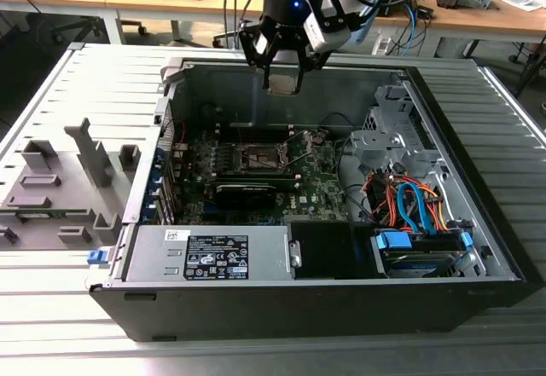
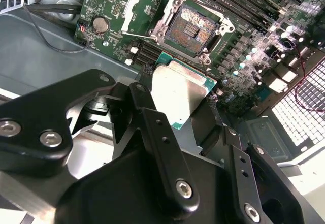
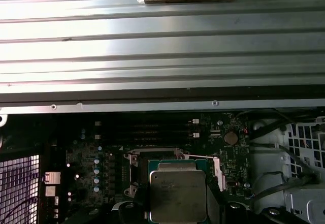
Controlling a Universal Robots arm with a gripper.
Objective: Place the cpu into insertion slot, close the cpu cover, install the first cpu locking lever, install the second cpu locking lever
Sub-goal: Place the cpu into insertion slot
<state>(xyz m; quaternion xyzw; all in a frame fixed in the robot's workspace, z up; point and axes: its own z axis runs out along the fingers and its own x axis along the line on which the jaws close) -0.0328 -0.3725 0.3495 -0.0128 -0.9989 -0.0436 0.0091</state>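
1. Both wrist views are showing the gripper (image 2: 177,104) clamping the cpu (image 2: 184,92) between its fingers, raised off the motherboard (image 2: 112,5).
2. The second wrist view is showing the insertion slot (image 2: 192,28) lying open and bare, just beyond the chip.
3. The exterior view is showing the arm hanging downward over the open computer case (image 1: 324,308), near its far wall.

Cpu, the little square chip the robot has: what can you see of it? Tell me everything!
The cpu is a small flat square: a silvery-grey metal lid with faint print, on a thin green board. The gripper pinches two opposite sides, holding it in the air above the motherboard, not yet in the open, empty slot.
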